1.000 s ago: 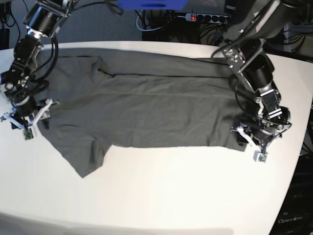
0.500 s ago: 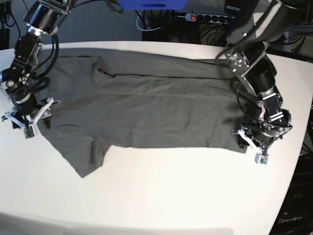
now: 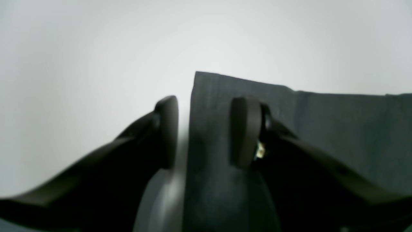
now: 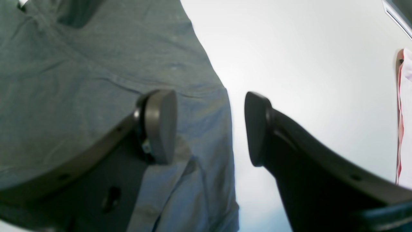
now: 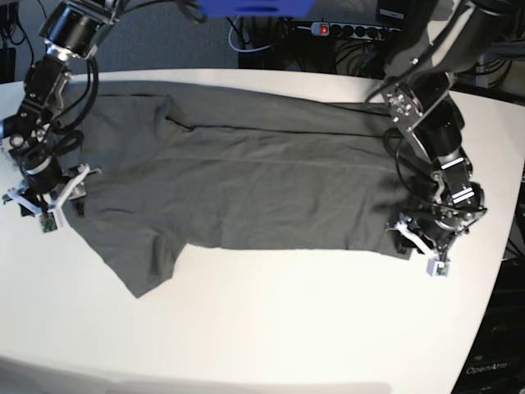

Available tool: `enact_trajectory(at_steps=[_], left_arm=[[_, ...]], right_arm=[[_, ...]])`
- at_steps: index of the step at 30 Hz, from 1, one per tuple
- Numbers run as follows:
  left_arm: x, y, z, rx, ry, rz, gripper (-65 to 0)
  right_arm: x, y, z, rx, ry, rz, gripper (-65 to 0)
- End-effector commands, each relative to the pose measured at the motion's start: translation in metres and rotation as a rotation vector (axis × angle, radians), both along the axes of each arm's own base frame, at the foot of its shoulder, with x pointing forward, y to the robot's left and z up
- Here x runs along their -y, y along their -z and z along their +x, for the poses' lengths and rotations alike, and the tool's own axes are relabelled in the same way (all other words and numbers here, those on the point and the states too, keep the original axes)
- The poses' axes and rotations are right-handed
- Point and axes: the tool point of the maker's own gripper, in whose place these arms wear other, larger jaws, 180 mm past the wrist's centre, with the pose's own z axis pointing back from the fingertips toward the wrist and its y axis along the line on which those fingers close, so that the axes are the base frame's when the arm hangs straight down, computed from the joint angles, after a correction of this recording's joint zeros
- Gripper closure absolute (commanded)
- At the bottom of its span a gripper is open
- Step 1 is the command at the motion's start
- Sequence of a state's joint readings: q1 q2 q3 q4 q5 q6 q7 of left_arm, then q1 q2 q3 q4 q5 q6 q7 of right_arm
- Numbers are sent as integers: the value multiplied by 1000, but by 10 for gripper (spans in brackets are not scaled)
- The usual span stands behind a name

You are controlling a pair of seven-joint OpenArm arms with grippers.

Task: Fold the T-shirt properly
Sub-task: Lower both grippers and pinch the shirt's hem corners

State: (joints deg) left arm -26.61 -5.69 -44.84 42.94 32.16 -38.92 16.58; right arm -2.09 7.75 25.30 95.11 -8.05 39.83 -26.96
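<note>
The dark grey T-shirt [image 5: 246, 176] lies spread flat across the white table [image 5: 287, 328], one short sleeve [image 5: 152, 263] pointing toward the front. In the base view my left gripper [image 5: 420, 246] hovers at the shirt's front right corner. The left wrist view shows my left gripper [image 3: 206, 132] open, straddling the T-shirt's [image 3: 322, 129] straight edge, one finger [image 3: 167, 132] over bare table and the other [image 3: 246, 132] over cloth. My right gripper [image 5: 51, 199] is at the shirt's left edge. There too my right gripper [image 4: 209, 129] is open across the T-shirt's [image 4: 80, 80] edge.
A power strip [image 5: 340, 30] and cables lie behind the table's back edge, beside a blue object [image 5: 254, 6]. A pink and white thing [image 4: 404, 112] shows at the far right of the right wrist view.
The arm on the base view's right has shifted slightly, its gripper drifting a little toward the table's front by the shirt corner. The other arm has barely moved. Both grippers stay open.
</note>
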Motion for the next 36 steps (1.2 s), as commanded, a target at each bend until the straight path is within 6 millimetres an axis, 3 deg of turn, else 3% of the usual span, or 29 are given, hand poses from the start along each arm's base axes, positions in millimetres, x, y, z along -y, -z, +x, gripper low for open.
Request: enact_trajectory(at_steps=[1, 5, 11, 16, 25, 36], left_arm=[[15, 49, -51, -257, 72, 23, -269], [32, 60, -62, -282, 87, 1, -256], [50, 64, -64, -288, 103, -25, -81], [53, 68, -70, -319, 107, -29, -24], [49, 68, -73, -340, 96, -27, -25], [33, 68, -87, -330, 61, 0, -25]], right_arm=[[3, -17, 9, 59, -6, -10, -331], [3, -17, 9, 59, -6, -10, -331], [3, -18, 10, 61, -6, -10, -331], [3, -18, 10, 61, -6, -10, -331], [3, -19, 11, 65, -8, -10, -331], [-17, -14, 67, 39, -121, 10, -331]])
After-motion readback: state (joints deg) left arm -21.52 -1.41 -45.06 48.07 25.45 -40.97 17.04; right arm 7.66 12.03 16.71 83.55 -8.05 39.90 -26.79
